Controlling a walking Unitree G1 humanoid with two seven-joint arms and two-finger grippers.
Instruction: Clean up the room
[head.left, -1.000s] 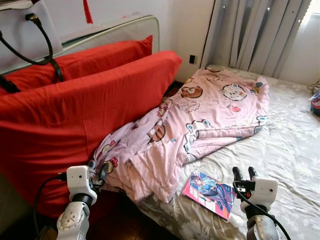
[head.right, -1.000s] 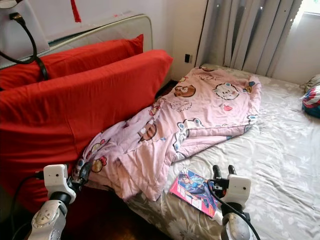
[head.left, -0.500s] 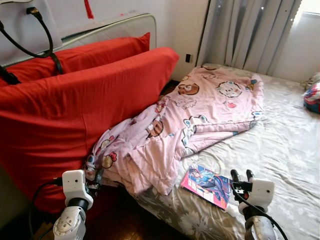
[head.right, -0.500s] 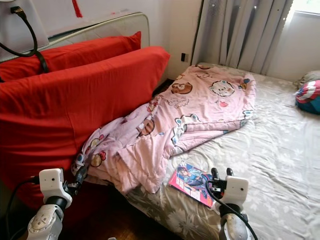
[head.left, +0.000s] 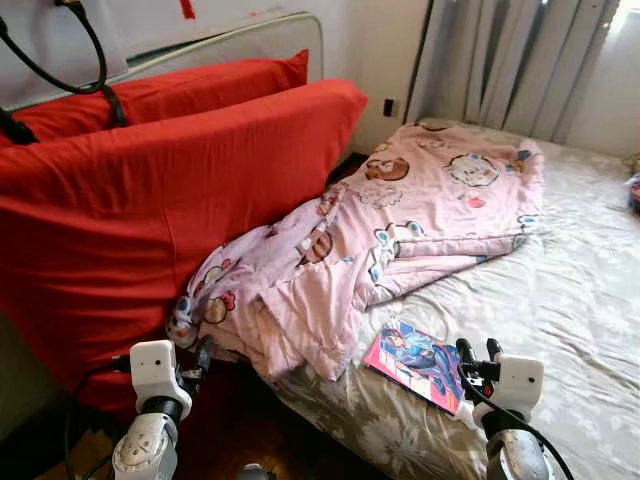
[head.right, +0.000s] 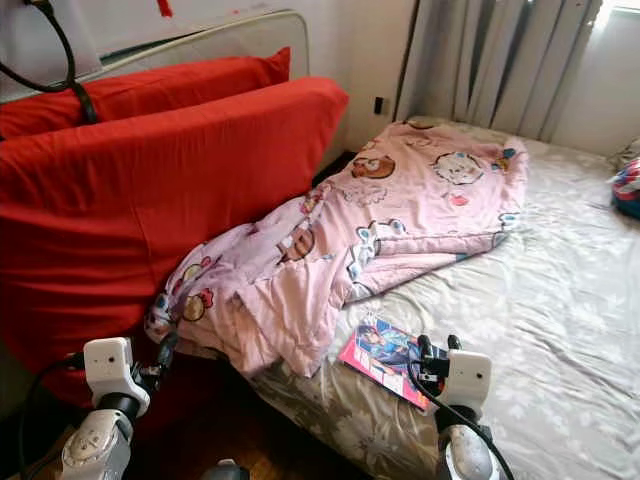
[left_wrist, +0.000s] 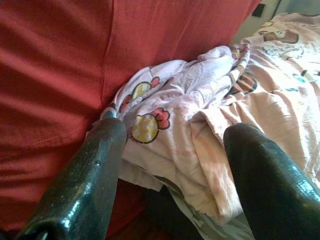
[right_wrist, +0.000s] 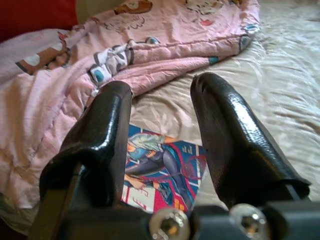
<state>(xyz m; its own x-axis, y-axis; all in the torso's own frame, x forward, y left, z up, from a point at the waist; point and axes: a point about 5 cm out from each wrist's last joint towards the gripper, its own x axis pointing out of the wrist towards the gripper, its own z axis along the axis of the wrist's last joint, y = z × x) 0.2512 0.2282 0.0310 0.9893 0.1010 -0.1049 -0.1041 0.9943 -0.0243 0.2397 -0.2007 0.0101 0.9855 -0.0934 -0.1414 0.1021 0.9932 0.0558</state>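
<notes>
A pink cartoon-print blanket (head.left: 400, 230) lies crumpled across the bed, one corner hanging over the near edge. Beside it on the grey floral sheet (head.left: 580, 290) lies a colourful comic magazine (head.left: 415, 362). My right gripper (head.left: 478, 352) hovers open just right of the magazine, which appears between its fingers (right_wrist: 220, 125) in the right wrist view as the magazine (right_wrist: 162, 172). My left gripper (head.left: 203, 352) stands open low beside the bed, in front of the blanket's hanging corner (left_wrist: 165, 130) and the red pillow (left_wrist: 55, 75).
Two big red pillows (head.left: 170, 170) lean against the headboard on the left. Grey curtains (head.left: 510, 60) hang behind the bed. A round red-and-blue cushion (head.right: 628, 185) sits at the far right. Dark wooden floor (head.left: 260, 440) runs beside the bed.
The camera has shifted slightly, so the whole scene sits a little differently in frame. Both grippers have moved a little lower and stay open.
</notes>
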